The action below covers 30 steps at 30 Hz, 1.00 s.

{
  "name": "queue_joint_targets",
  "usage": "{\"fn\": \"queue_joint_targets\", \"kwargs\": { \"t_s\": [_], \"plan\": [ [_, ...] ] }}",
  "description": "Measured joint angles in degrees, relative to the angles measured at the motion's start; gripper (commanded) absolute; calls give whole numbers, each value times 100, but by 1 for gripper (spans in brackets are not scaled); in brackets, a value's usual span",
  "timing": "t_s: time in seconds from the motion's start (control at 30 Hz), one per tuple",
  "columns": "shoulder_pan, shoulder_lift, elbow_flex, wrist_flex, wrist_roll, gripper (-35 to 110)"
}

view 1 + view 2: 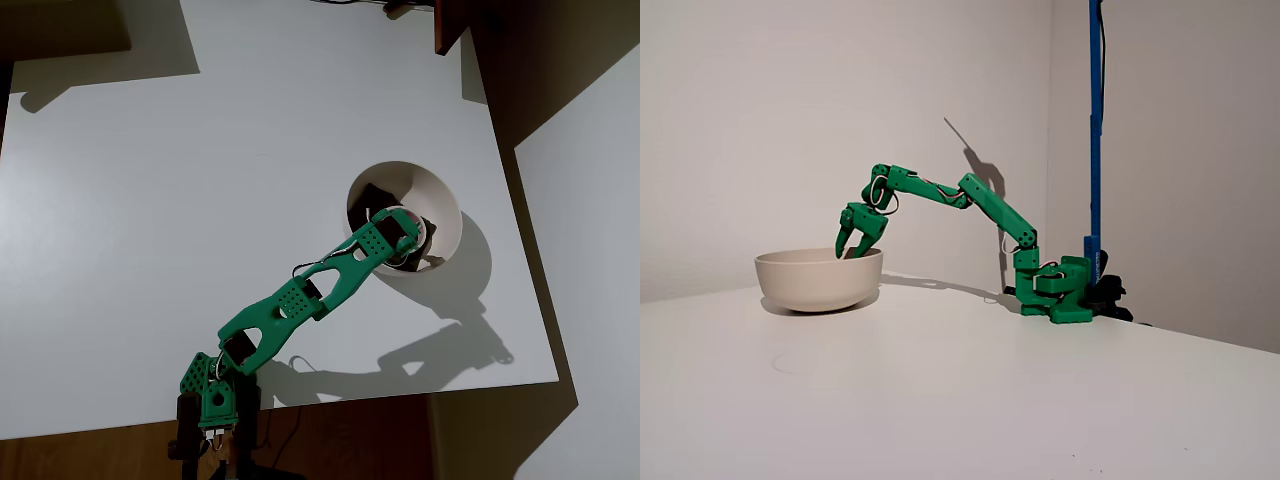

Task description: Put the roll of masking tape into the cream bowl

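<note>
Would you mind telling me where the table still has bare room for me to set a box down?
The white table is bare from the cream bowl across to the picture's left edge, and along the top. It is crowded at the bowl, where the tool reaches in, and along the green arm.

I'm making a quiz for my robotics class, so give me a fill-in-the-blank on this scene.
1. The arm is coloured ____.
2. The hand reaches down over the rim of the cream ____.
3. The bowl stands on a ____ table.
4. In the fixed view, the arm's base stands to the ____ of the bowl.

Missing: green; bowl; white; right
</note>
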Motion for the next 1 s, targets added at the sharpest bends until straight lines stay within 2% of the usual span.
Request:
{"fn": "queue_joint_targets", "kwargs": {
  "t_s": [0.27,0.47,0.83,1.0],
  "plan": [
    [-149,738,0,70,422,-8],
    [-650,1731,0,642,510,-8],
    [-2663,3858,-9,2382,316,-8],
    [-3735,4852,79,2610,220,-8]
  ]
}}
